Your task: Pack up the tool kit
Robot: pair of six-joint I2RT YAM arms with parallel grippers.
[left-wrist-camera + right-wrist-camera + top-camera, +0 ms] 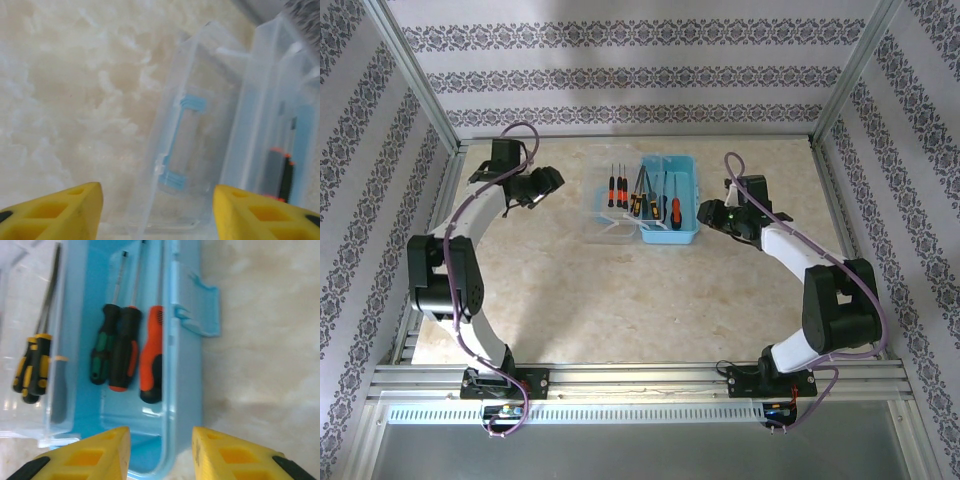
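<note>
The blue tool kit box [680, 200] lies open mid-table, its clear lid [610, 200] folded out to the left. In the right wrist view a green-black screwdriver [102, 347], a black-orange one [125, 347] and an orange-black one [151, 355] lie in the box. Yellow-black screwdrivers [32, 365] lie in the clear part beside them. My right gripper [161, 455] is open, its jaws still short of the box's right wall [185, 405]. My left gripper [157, 215] is open just short of the clear lid [200, 125] and its blue latch [185, 145].
Small red-black screwdrivers [616, 185] rest on the lid side in the top view. A blue latch tab [202, 310] sticks out from the box's right wall. Marbled tabletop [620, 290] lies bare in front of the box. Metal frame posts and patterned walls ring the table.
</note>
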